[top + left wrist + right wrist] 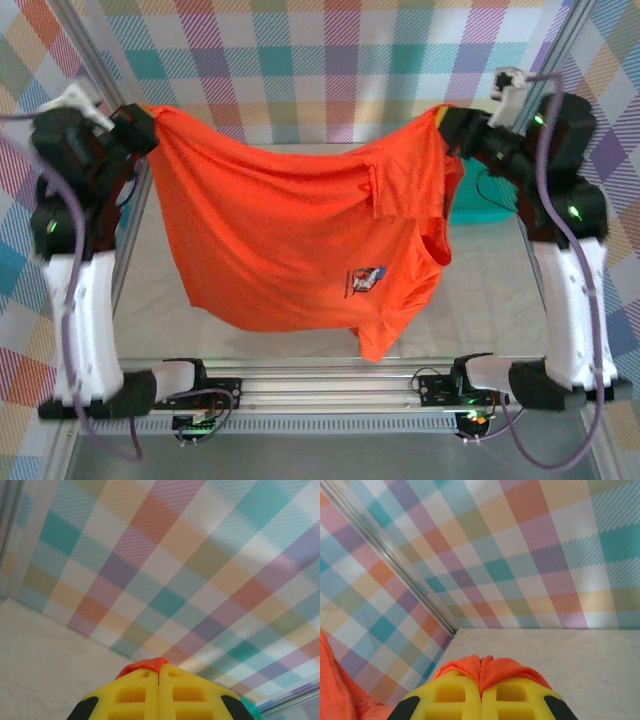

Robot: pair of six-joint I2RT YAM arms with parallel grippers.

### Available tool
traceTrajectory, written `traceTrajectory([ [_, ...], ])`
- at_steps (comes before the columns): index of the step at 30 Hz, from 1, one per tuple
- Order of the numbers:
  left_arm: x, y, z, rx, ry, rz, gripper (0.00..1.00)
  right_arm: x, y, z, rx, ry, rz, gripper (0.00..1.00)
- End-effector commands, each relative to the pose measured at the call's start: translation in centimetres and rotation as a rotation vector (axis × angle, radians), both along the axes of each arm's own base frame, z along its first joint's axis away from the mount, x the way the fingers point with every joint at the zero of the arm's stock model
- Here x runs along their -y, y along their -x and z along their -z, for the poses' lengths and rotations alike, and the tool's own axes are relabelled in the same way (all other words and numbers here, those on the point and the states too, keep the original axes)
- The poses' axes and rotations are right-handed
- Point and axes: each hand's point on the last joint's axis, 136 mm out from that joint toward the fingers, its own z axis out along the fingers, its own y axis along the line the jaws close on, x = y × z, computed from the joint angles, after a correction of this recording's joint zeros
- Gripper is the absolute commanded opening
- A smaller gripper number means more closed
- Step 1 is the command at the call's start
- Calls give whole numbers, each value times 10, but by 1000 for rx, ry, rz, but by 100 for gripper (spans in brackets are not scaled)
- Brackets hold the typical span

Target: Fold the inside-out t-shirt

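Top external view: just past the metal rail (330, 385) where your two arms are bolted, the inside-out t-shirt (270, 240) hangs spread in the air above the pale table (490, 300), its lower edge sagging toward the rail and one tail of cloth dangling lowest, right of centre. A small white, blue and dark print (366, 280) shows on the chest, with the neck opening just to its right and a doubled flap of cloth above it. Higher up, your left gripper (143, 128) pinches the garment's upper left corner and your right gripper (447, 125) pinches the upper right corner, both raised to about the same height, so the shirt is strung between them. In the left wrist view your left gripper (159, 672) has its yellow fingers (132, 695) pressed together, a sliver of orange t-shirt (145, 666) peeking past the tips. In the right wrist view your right gripper (481, 680) is likewise clamped tight, a bunched fold of t-shirt (487, 666) caught between its fingers (452, 695) and more cloth hanging at the lower left. Behind it all stands the pastel checked backdrop (330, 60).
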Motion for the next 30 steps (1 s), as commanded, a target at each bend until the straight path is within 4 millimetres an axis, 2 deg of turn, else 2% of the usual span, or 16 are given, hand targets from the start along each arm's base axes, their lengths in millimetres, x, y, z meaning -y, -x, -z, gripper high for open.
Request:
traceTrajectory([
  [1, -3, -73, 47, -118, 42, 45, 0, -5, -52, 8, -12, -22, -9, 0],
  [4, -4, -116, 54, -135, 97, 79, 0, -4, -87, 4, -46, -81, -35, 0],
  [7, -7, -136, 35, -98, 128, 104, 0, 0, -104, -13, -45, -111, -45, 0],
  [9, -9, -136, 13, -52, 128, 109, 0, 2, -104, -28, -22, -110, -44, 0],
  [12, -21, -125, -16, 18, 137, 95, 0, 7, -100, -42, 0, -120, -44, 0],
  [14, -26, -118, -23, 31, 144, 92, 0, 7, -96, -42, -5, -120, -49, 0],
  [16, -24, -112, -19, 11, 142, 105, 0, 5, -95, -30, -43, -124, -60, 0],
  [19, -19, -103, 9, -45, 150, 119, 0, 0, -93, -2, -107, -156, -87, 0],
  [21, -17, -91, 36, -76, 161, 117, 0, -3, -87, 21, -147, -181, -107, 0],
  [22, -17, -82, 51, -87, 165, 110, 0, -6, -86, 43, -195, -196, -120, 0],
  [25, -15, -55, 123, -185, 186, 86, 0, -17, -71, 104, -327, -232, -161, 0],
  [30, -5, 7, 258, -391, 246, 60, 0, -25, -33, 241, -612, -249, -136, 0],
])
